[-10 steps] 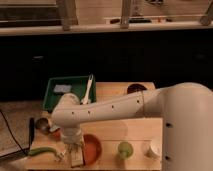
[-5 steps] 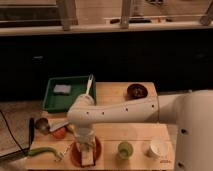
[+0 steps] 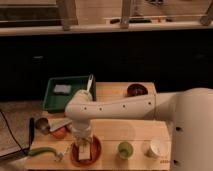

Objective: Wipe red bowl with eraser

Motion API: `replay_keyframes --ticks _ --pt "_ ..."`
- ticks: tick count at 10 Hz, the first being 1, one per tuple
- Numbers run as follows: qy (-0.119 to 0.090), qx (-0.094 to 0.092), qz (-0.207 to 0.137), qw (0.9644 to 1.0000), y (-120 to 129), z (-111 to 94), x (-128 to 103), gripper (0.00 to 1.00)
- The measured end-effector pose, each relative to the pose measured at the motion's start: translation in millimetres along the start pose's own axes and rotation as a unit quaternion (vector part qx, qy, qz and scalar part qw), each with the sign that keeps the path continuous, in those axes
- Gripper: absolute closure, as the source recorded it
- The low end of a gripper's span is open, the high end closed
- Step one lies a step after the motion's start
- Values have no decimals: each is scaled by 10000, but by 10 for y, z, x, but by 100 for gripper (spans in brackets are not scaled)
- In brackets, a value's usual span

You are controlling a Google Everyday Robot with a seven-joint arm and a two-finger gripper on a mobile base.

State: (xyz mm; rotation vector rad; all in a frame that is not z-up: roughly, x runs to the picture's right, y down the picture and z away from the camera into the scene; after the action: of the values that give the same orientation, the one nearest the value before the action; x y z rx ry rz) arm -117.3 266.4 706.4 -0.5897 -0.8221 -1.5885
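The red bowl [image 3: 94, 155] is a shallow orange-red dish at the front left of the wooden table. The eraser [image 3: 84, 152], a small whitish-tan block, stands upright inside it, touching the bowl's floor. My gripper [image 3: 83, 143] reaches straight down from the white arm [image 3: 115, 107] and is shut on the top of the eraser, directly over the bowl's middle. The arm's wrist hides the bowl's far rim.
A green cup [image 3: 125, 149] and a white cup [image 3: 156, 148] stand right of the bowl. A dark brown bowl [image 3: 136, 90] sits at the back. A green tray [image 3: 70, 97] holds a grey pad [image 3: 62, 89]. A metal utensil [image 3: 45, 125], an orange item [image 3: 60, 133] and a green object [image 3: 42, 150] lie to the left.
The gripper has shifted slightly over the red bowl with the eraser in it. The arm's elbow has swung to the right.
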Motion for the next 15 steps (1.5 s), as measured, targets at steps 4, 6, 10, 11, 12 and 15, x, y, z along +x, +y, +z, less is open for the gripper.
replay_keyframes --ticks 4,6,10,11,12,15 --pt "119 51 -65 9999 -62 -34 -6 100" --pt "152 66 -25 9999 -25 -51 6 100" --pt "194 76 22 9998 24 -70 25 100" --pt "194 76 23 9998 26 -69 25 100" --pt "194 77 28 9998 31 -69 25 100" --pt "193 76 25 9998 28 -69 24 100"
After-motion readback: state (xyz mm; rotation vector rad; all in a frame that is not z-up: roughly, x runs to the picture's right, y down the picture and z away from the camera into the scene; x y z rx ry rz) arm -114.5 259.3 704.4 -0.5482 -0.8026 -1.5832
